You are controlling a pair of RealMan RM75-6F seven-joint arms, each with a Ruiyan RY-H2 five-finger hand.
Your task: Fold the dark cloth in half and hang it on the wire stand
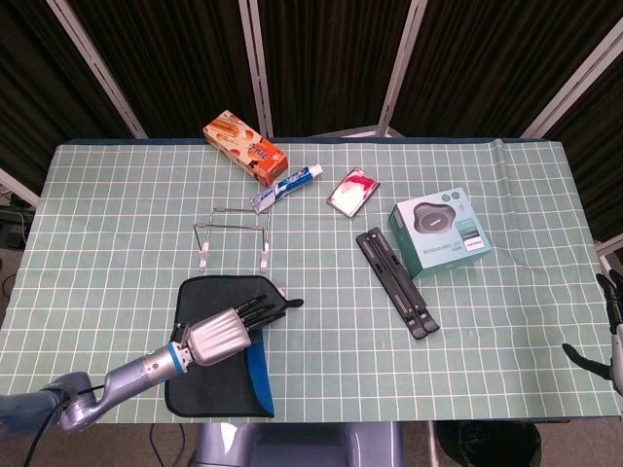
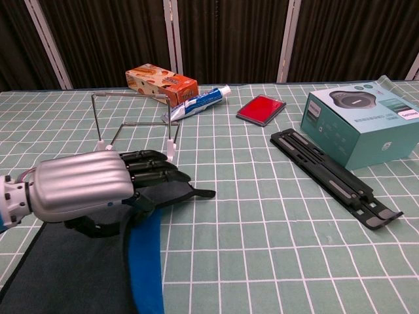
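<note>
The dark cloth (image 1: 206, 296) lies at the table's front left, and its right edge is lifted and turned over to the left, showing a blue underside (image 1: 258, 375). My left hand (image 1: 222, 334) grips that lifted edge, fingers pointing right; in the chest view the left hand (image 2: 85, 186) sits above the cloth (image 2: 72, 275) with the blue strip (image 2: 145, 261) below it. The wire stand (image 1: 203, 249) stands just behind the cloth, bare, and the chest view has the stand (image 2: 134, 124) behind the hand. My right hand (image 1: 611, 331) hangs off the table's right edge, fingers apart, holding nothing.
Behind the stand lie an orange snack box (image 1: 243, 146), a toothpaste tube (image 1: 286, 187) and a red case (image 1: 353, 190). A teal product box (image 1: 440, 231) and a black folding holder (image 1: 394, 282) sit right of centre on the green checked tablecloth (image 1: 117, 195).
</note>
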